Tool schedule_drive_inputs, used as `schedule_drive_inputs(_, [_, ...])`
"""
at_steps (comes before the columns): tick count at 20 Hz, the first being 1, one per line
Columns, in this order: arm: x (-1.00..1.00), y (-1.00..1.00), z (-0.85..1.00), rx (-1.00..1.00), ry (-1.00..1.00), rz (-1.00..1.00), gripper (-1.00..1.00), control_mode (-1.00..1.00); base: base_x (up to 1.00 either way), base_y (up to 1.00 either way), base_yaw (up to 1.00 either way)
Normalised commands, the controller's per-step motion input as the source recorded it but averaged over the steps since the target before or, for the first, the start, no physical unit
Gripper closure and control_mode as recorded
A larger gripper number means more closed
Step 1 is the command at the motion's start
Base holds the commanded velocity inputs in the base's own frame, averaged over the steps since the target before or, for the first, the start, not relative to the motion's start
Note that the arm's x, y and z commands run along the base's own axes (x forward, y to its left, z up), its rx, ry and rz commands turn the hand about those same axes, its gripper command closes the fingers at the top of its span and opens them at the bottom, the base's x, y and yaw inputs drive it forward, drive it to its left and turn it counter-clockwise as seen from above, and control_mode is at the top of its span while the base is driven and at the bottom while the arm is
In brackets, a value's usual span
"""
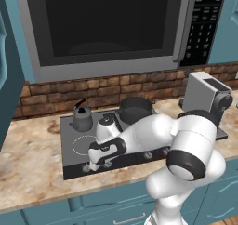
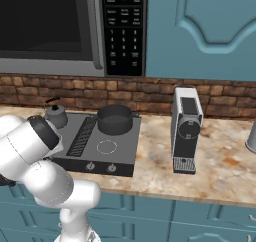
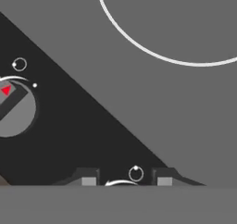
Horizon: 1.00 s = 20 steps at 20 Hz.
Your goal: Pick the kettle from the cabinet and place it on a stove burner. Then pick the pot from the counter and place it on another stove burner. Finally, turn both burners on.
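A white burner circle point(image 3: 185, 56) arcs across the grey cooktop point(image 3: 139, 79). On the dark front strip, a round knob point(image 3: 14, 108) carries a red marker; two fingers point(image 3: 89, 177) flank a small ring.

Looking forward and down from behind, left and right, both sharing the cooktop point(image 1: 76, 147) on the desk point(image 1: 28, 163). Hand view pressed very near, facing its front knob point(image 3: 11, 107).

A brown brick backsplash point(image 2: 150, 93) runs behind the worktop. Above it hangs a steel-framed microwave point(image 1: 107, 29) with a black keypad point(image 2: 123, 28) at its 3 o'clock side. A white coffee machine point(image 2: 186, 128) stands upright below. Teal drawers point(image 2: 210, 223) line the bottom, at 6 o'clock.
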Motion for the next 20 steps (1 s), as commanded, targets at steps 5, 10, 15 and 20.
schedule_drive_inputs(5, [0.00, 0.00, -0.18, 0.00, -0.04, 0.10, -1.00, -1.00, 0.00, 0.00, 0.00])
schedule_drive_inputs(10, [-0.07, 0.00, -0.06, 0.00, -0.06, 0.08, -1.00, -1.00, 0.00, 0.00, 0.00])
schedule_drive_inputs(15, [-0.10, 0.00, 0.00, 0.00, -0.08, 0.07, -1.00, -1.00, 0.00, 0.00, 0.00])
schedule_drive_inputs(20, [-0.08, 0.00, 0.12, 0.00, -0.06, 0.05, -1.00, -1.00, 0.00, 0.00, 0.00])
